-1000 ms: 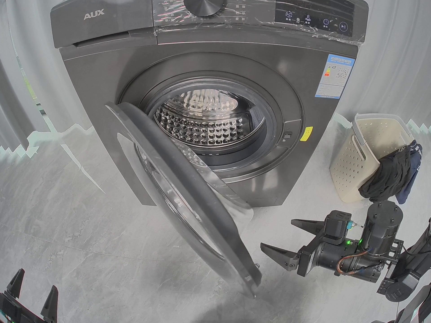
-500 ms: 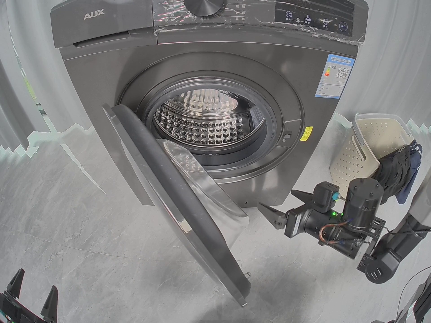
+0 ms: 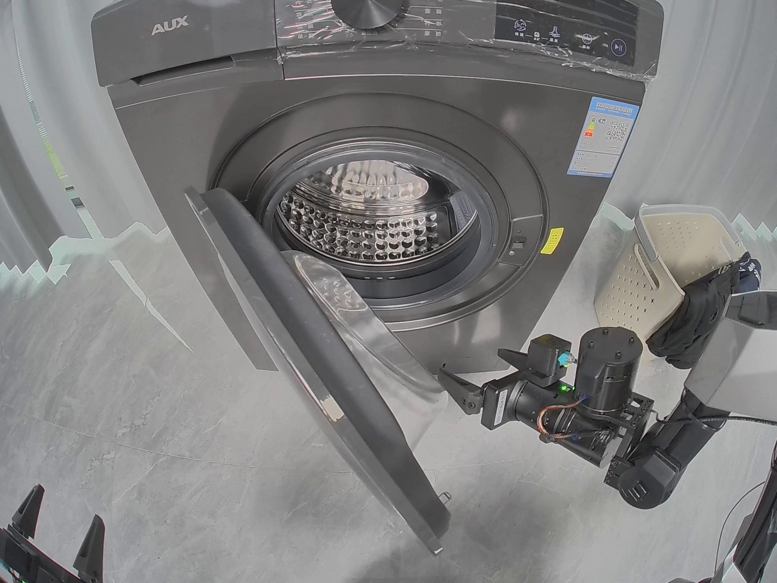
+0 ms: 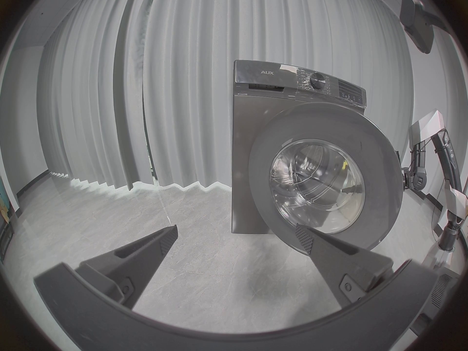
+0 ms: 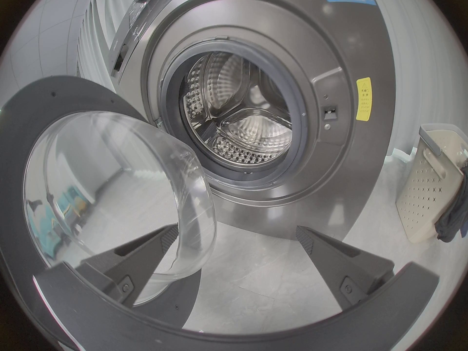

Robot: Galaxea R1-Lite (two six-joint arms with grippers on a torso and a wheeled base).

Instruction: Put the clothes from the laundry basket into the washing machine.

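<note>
Jaws of right gripper (image 3: 472, 362) gape, clothes (image 3: 700, 317) well apart on laundry basket (image 3: 635, 285).

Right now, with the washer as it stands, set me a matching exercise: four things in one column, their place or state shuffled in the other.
Things:
1. washing machine door
2. laundry basket
3. dark clothes
4. right gripper

Places or states:
A. hanging over the basket's rim
B. open and empty, beside the door's edge
C. swung wide open
D. standing on the floor, at the robot's right

Pairs: 1-C, 2-D, 3-A, 4-B
</note>
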